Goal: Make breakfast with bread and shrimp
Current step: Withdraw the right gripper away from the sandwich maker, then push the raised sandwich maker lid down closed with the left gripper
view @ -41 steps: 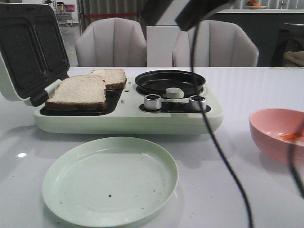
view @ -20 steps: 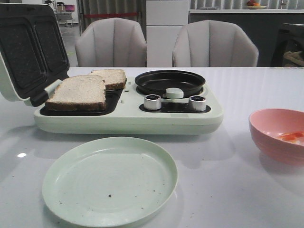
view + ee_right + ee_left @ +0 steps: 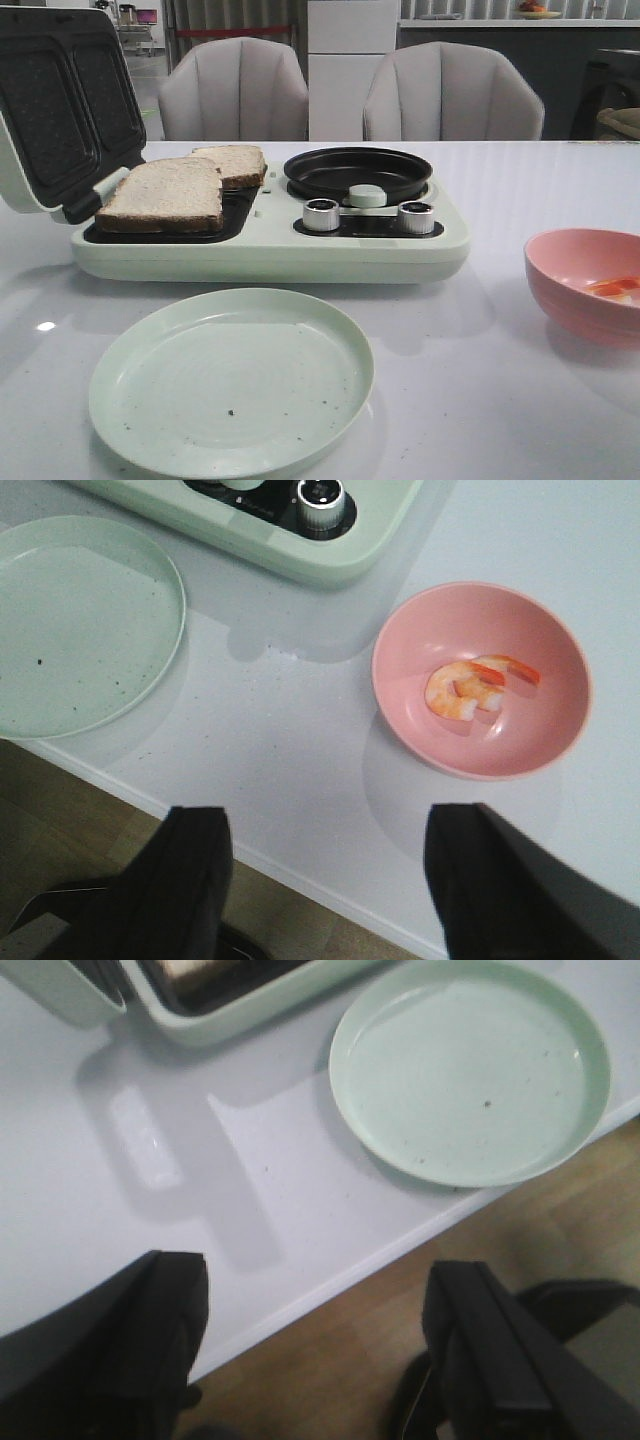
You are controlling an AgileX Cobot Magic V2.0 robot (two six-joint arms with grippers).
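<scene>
- Bread (image 3: 165,193): two slices lie on the dark griddle plate at the left side of the pale-green breakfast maker (image 3: 270,255). The nearer slice partly overlaps the farther one. The appliance lid (image 3: 60,105) stands open behind and to the left of them, tilted back.
- Shrimp (image 3: 465,688): curled pieces, orange-pink and whitish, lie in the bottom of the pink bowl (image 3: 555,650). The bowl stands on the tabletop (image 3: 450,380) to the right of the appliance, apart from it. In the front view only a sliver of orange shows over the bowl rim.
- Round black pan (image 3: 358,173): seated in the right half of the appliance, nothing in it. A pale-green knob (image 3: 367,195) sits at its front edge, between two silver dials (image 3: 321,214).
- Pale-green plate (image 3: 232,378): sits on the tabletop just in front of the appliance, near the front edge, bare except for a few dark specks.
- Left hand (image 3: 310,1350): fingers spread wide, holding nothing, positioned over the tabletop's front edge, near the plate, touching nothing.
- Right hand (image 3: 325,880): fingers spread wide, holding nothing, positioned over the tabletop's front edge, between the plate and the pink bowl, clear of both.
- Obstructions: neither arm appears in the front view. No object lies between the bowl and the pan, nor between the bread and the plate.
- Surroundings: two grey chairs (image 3: 235,90) stand behind the tabletop.
</scene>
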